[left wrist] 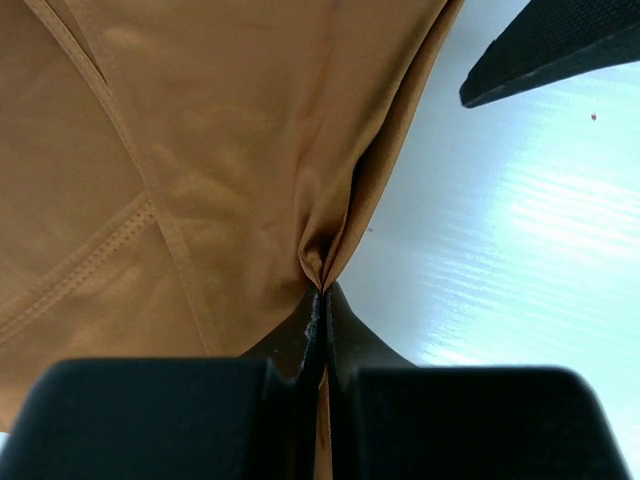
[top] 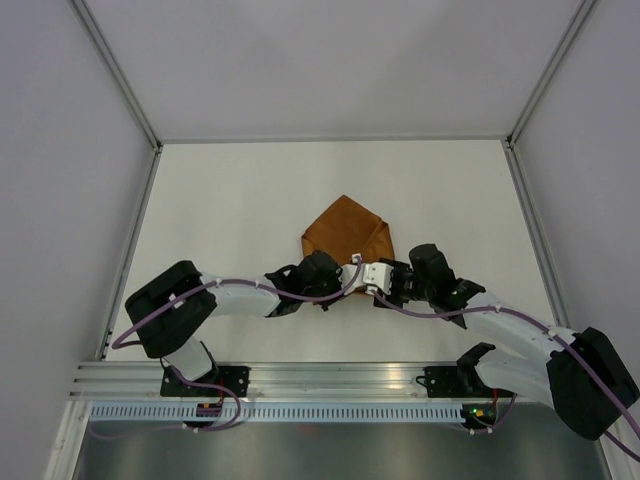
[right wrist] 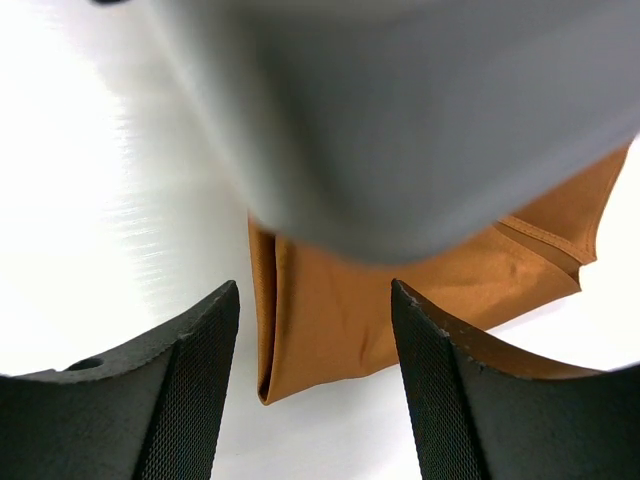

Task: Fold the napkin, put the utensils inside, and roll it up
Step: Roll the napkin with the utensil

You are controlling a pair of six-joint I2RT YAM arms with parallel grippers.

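The rust-brown napkin (top: 345,232) lies folded into a pointed shape at the table's middle. My left gripper (top: 336,288) sits at the cloth's near edge. In the left wrist view the left gripper (left wrist: 322,296) is shut on a pinched ridge of the napkin (left wrist: 200,150), with fabric gathering into its tips. My right gripper (top: 384,281) is just to the right of it. It stands open (right wrist: 315,290), and a folded corner of the napkin (right wrist: 340,320) lies flat ahead between its fingers, untouched. A blurred grey body hides the upper cloth there. The utensils are out of view.
One black right fingertip (left wrist: 540,50) shows over the white table (top: 230,200) beside the cloth. White walls with metal posts (top: 130,245) bound the left, back and right. An aluminium rail (top: 330,375) runs along the near edge by the arm bases.
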